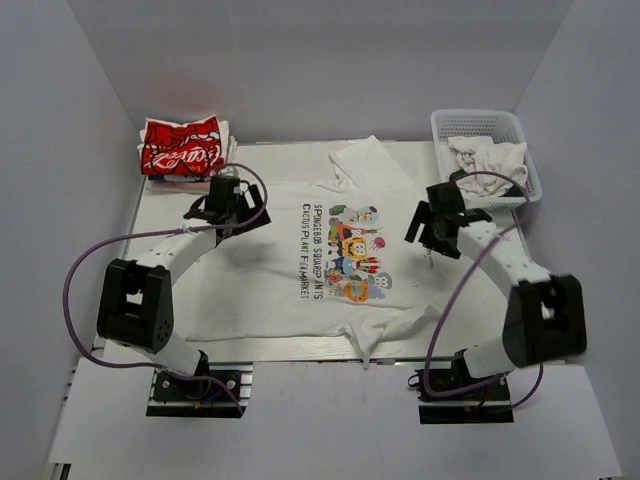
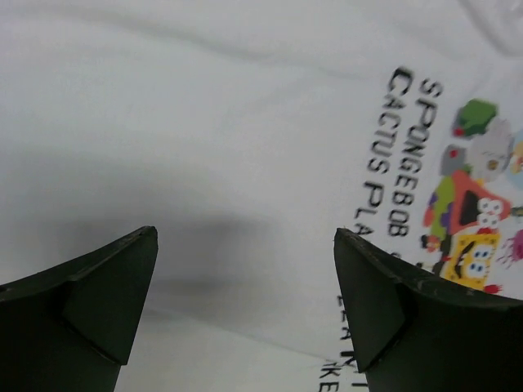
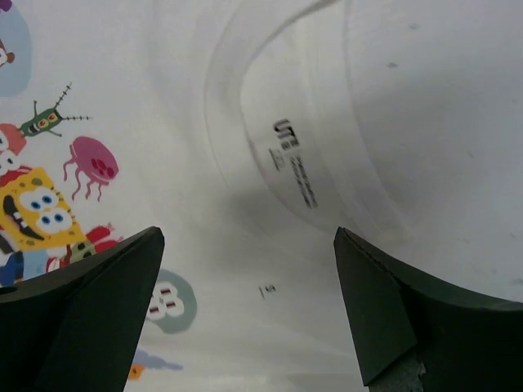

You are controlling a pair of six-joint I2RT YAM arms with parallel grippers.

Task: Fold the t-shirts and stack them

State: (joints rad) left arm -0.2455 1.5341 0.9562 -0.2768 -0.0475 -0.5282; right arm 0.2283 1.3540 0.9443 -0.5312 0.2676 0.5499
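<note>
White-walled table [image 1: 270, 160] under spread white t-shirt [image 1: 300, 270]

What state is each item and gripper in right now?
white t-shirt: spread flat, print up, unfolded
red t-shirt: folded, far left corner
basket: holds crumpled white cloth
left gripper: open, above white t-shirt
right gripper: open, above white t-shirt

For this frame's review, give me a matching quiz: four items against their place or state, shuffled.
1 white cartoon-print cloth t-shirt
2 red cloth t-shirt with white script
3 white plastic mesh basket
4 left end effector

A far-right corner, holds crumpled white cloth
B spread flat, centre
C folded, far-left corner
D open above the white shirt

Pairs: 1-B, 2-C, 3-A, 4-D
</note>
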